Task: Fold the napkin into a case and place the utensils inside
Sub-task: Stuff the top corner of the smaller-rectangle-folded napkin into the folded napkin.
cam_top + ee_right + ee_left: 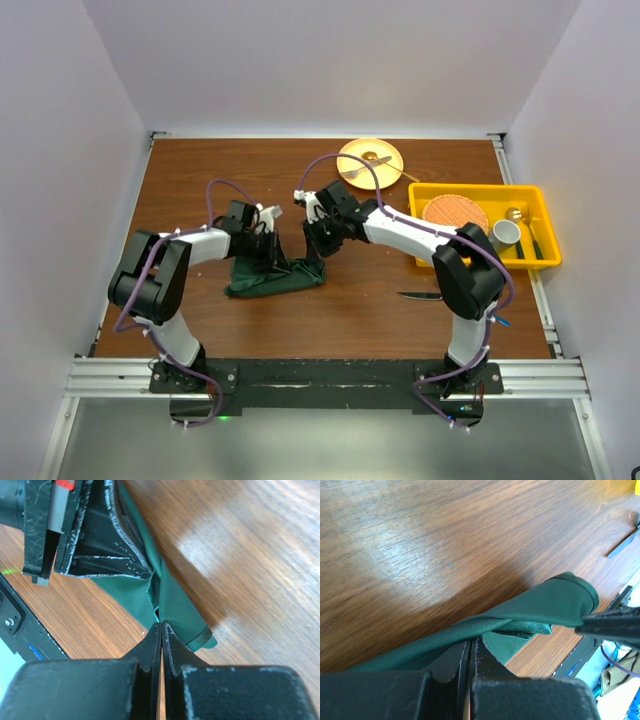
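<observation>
The dark green napkin lies bunched on the wooden table, its upper edge lifted between the two grippers. My left gripper is shut on one end of that edge, and in the left wrist view the cloth runs out from the closed left gripper. My right gripper is shut on the other end; the right wrist view shows the right gripper pinching a hemmed fold of napkin. A dark-handled knife lies on the table to the right, apart from the cloth.
A yellow plate with metal cutlery sits at the back. A yellow bin at the right holds an orange disc, a cup and more cutlery. White walls enclose the table on three sides.
</observation>
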Robot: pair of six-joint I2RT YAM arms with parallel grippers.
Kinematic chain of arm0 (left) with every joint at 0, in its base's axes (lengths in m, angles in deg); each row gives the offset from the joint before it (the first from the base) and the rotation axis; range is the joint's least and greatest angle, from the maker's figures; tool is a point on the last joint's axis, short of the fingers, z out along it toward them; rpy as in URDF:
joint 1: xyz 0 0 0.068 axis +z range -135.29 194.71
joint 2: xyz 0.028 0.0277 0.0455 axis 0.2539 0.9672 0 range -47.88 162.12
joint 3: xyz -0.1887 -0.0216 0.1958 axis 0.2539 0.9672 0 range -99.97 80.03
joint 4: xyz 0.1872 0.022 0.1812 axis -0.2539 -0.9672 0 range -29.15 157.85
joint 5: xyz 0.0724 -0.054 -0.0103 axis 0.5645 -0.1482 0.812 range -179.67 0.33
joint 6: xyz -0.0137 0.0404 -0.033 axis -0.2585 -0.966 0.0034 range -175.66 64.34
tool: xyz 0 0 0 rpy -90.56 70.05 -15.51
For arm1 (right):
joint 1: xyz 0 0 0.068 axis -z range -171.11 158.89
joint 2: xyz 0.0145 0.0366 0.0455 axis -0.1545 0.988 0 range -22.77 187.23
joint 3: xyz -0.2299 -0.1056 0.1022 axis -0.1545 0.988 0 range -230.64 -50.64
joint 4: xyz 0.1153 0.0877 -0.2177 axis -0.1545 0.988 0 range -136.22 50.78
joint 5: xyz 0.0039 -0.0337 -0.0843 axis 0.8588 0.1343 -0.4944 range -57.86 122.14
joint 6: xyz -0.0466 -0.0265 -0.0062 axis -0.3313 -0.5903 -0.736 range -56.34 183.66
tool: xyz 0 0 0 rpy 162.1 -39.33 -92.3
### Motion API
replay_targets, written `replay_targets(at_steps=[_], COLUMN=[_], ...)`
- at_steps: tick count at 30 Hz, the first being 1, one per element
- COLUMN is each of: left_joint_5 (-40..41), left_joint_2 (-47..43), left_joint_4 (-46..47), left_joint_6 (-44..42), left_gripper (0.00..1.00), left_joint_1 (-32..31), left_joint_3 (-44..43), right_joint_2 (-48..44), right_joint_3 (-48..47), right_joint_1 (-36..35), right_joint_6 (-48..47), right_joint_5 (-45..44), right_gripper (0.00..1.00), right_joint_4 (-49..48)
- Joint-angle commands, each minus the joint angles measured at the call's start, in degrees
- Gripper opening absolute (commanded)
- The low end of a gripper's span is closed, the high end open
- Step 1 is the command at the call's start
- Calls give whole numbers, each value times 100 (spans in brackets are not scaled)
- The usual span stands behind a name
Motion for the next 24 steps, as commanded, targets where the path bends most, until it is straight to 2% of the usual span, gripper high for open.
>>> replay_targets(at_steps=[1,11,24], left_joint_5=[167,-422,-738], left_joint_2=[69,-318,-63], left_joint_4=[-98,236,447], left_joint_6=[-143,86,-89], left_gripper=[0,0,0], left_joint_1=[3,-287,-225], left_joint_3=[-173,-305,-279], right_joint_2=[115,475,809], right_joint_3=[-32,4,39], right_joint_1=[-128,-225,-217], right_joint_6=[-203,-379,-230], right_joint_5=[-69,-429,-711], right_gripper=[0,0,0], right_joint_4=[-3,-161,-162])
